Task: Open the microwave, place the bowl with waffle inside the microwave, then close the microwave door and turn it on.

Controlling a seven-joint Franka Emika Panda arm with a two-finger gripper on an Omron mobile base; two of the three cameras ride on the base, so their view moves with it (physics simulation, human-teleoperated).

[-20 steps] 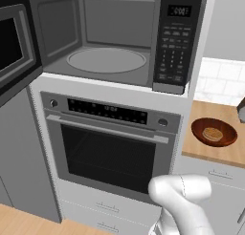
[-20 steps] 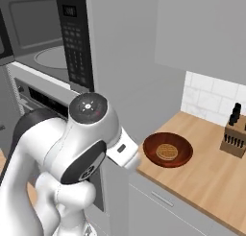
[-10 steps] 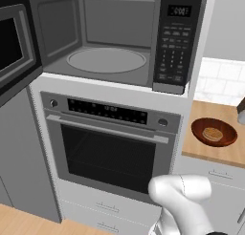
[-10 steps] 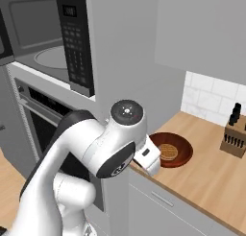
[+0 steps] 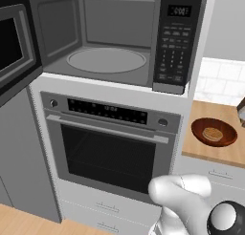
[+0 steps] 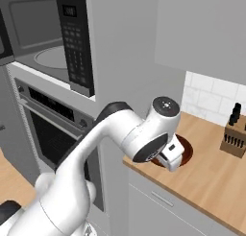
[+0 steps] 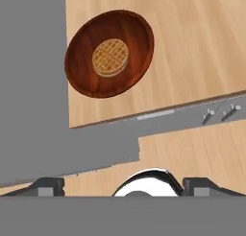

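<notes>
Bowl grab coming up

Fingers (image 7: 123,184) look spread and empty; pinch the bowl (image 7: 109,53) rim, it's stiff, glossy, and the waffle (image 7: 110,57) sits loose.

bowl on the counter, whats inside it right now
The bowl holds one round waffle with a grid pattern, lying flat near the middle. Nothing else shows in it. The patch of bowl floor under the waffle is covered. In the right base view, the arm's wrist hides most of the bowl.

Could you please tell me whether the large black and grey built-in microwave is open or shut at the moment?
Open. The wide black microwave door is swung out to the left, exposing the microwave's grey cavity and its bare round glass turntable.
</notes>
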